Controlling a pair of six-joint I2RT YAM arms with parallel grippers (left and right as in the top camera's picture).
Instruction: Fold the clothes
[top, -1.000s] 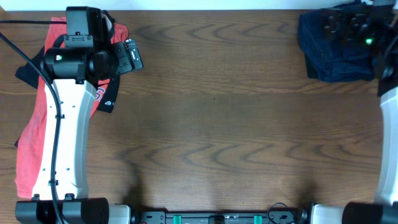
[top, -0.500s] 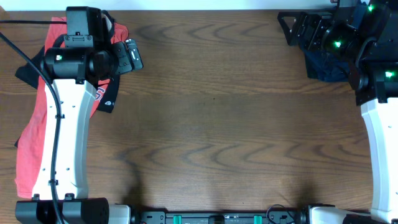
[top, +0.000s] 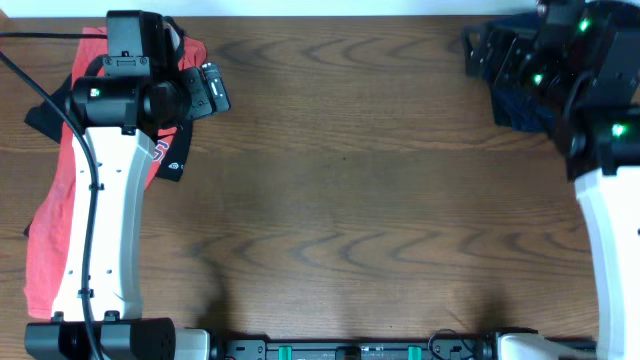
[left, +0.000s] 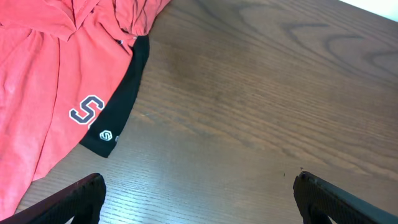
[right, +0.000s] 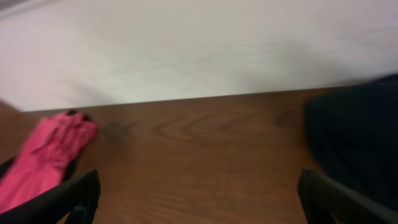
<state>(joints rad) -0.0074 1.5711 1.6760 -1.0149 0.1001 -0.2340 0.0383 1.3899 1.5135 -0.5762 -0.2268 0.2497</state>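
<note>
A red garment (top: 45, 205) with a black trim and white logo (top: 170, 160) lies crumpled at the table's left edge, partly under my left arm. It also shows in the left wrist view (left: 37, 62), with the trim (left: 118, 106). My left gripper (top: 212, 90) (left: 199, 199) is open and empty over bare wood just right of it. A dark blue pile of clothes (top: 520, 108) sits at the far right corner, partly hidden by my right arm. My right gripper (top: 478, 52) (right: 199, 202) is open and empty at the pile's left edge. The pile (right: 360, 137) and the distant red garment (right: 50, 155) show in its view.
The wooden table (top: 340, 200) spans the whole view. Its far edge meets a white wall (right: 199, 50). The arm bases stand at the front corners.
My right arm has swung its gripper to the blue pile's left side, then drawn back slightly. The left arm has not moved.
</note>
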